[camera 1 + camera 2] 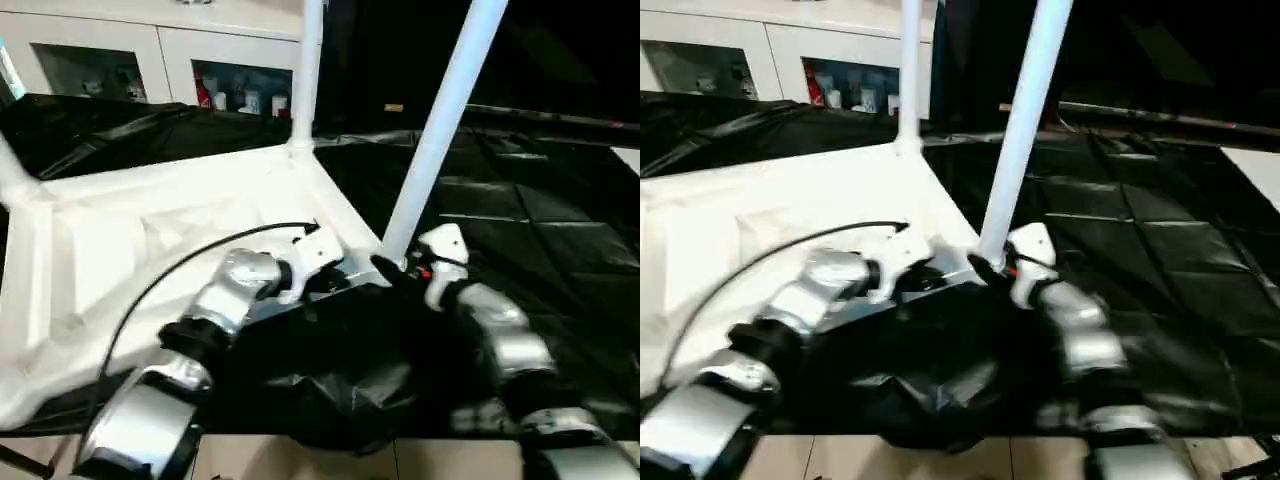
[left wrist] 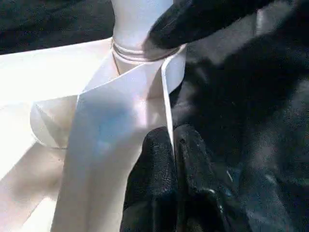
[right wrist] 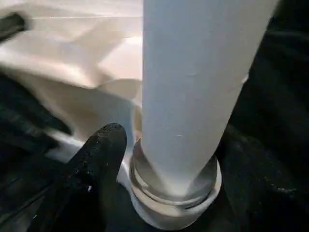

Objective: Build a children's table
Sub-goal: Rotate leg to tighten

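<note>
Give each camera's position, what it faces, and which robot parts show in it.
Left and right eye views: head, looking down at the upturned tabletop; silver forearms, left gripper, right gripper.
Left wrist view: left wrist, facing the tabletop's rim; own fingers pinch it.
Right wrist view: right wrist, facing the near leg in its socket; own finger.
Shared: that leg.

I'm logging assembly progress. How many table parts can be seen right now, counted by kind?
Tabletop: 1
Legs standing in corner sockets: 3, near, far, left edge
Total: 4 parts
</note>
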